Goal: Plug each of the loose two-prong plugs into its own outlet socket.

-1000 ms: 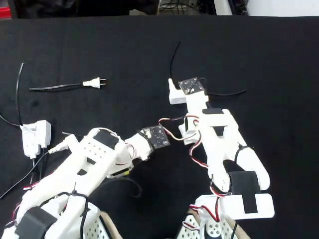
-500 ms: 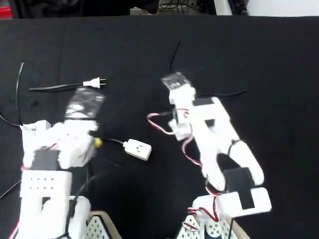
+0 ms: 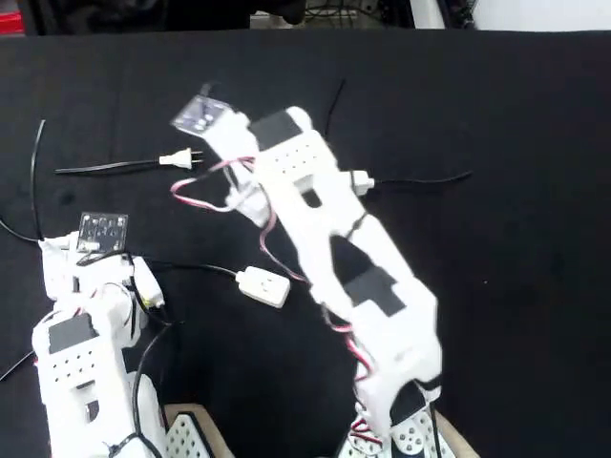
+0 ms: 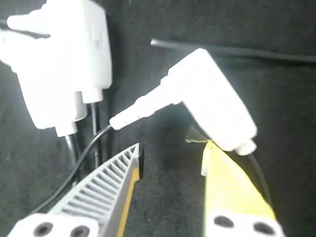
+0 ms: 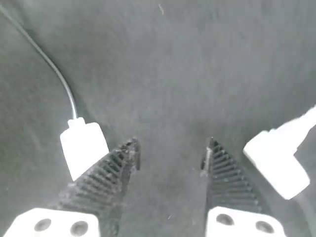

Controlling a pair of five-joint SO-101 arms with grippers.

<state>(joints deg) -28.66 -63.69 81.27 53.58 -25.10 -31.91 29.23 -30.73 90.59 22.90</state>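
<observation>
Black cloth is laid over the table, and all task items rest on it.

**High view.** A loose two-prong plug lies in the far left part of the table. Its prongs point right and its black cable trails left. A white outlet socket lies near the middle of the table, between the two arms, with its face turned upward and uncovered. Its black cord runs left toward the left arm. The right arm is stretched diagonally across the table, and its wrist is placed near the two-prong plug. Beside this arm a small white connector is seen, from which a black cable runs right.

**Left wrist view.** The left gripper is held wide apart with nothing between its fingers. An angled white plug lies just ahead of it, and the plug body meets the tip of the yellow finger. A white outlet block is seen beyond the grey finger, and cords leave its near end. Whether a plug is seated in this block cannot be told.

**Right wrist view.** The right gripper is spread wide over bare cloth and nothing is gripped. A white outlet socket on a thin black cable lies just beside one finger. It is the one from the middle of the table. A second white piece lies outside the other finger.
</observation>
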